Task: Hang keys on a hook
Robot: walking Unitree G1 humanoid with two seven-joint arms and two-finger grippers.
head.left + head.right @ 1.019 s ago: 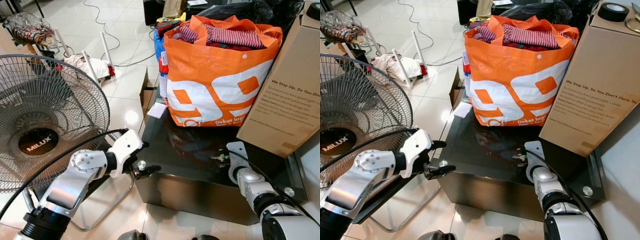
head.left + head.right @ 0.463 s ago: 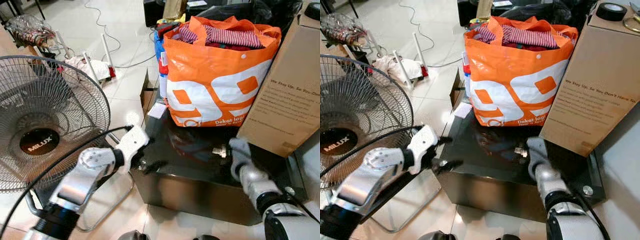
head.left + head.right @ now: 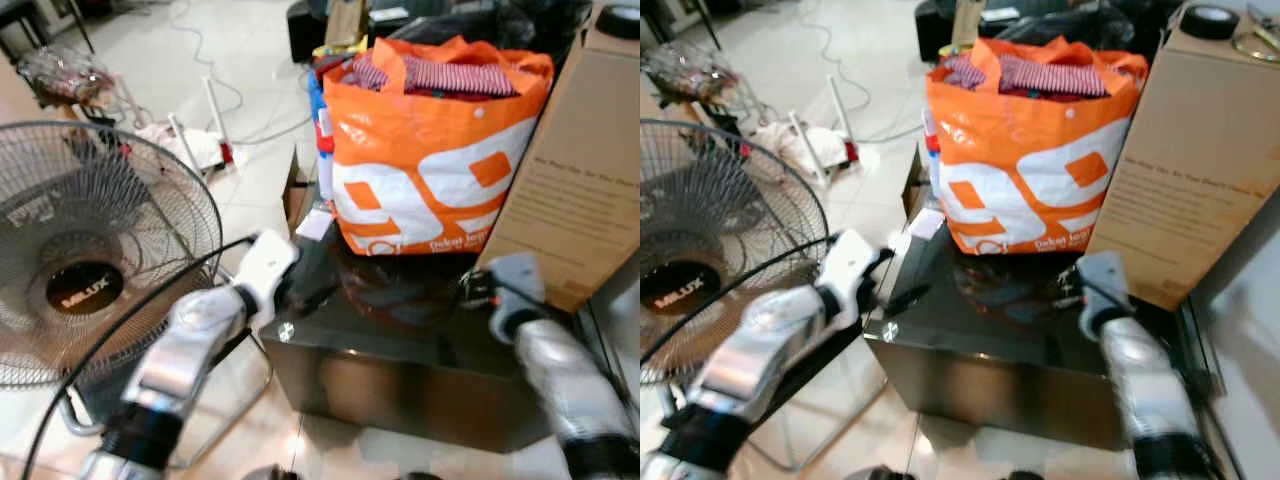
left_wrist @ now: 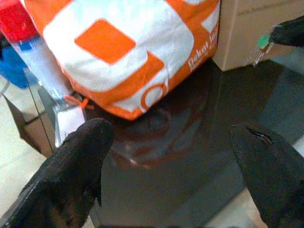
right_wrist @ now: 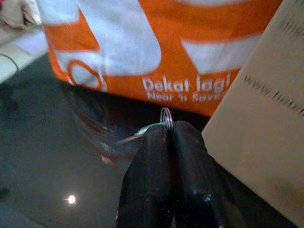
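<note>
The keys (image 5: 166,118) are a small metal ring with a green tag and a key hanging from it (image 4: 260,47). My right gripper (image 5: 169,137) is shut on the ring and holds it just above the black glass table (image 3: 400,330), close to the orange bag (image 3: 430,170) and the cardboard box (image 3: 570,190). In the blurred left eye view this gripper (image 3: 475,290) is at the table's right side. My left gripper (image 4: 171,156) is open and holds nothing. It hovers over the table's left edge (image 3: 315,285), facing the bag.
The orange bag, stuffed with striped clothes, stands at the back of the table, with the tall cardboard box to its right. A large fan (image 3: 90,260) stands on the floor to the left. Cables and clutter (image 3: 190,140) lie on the tiles beyond.
My right gripper has lifted the keys off the glass top and moved up. My left gripper has moved forward over the table's left edge. The camera has shifted a little.
</note>
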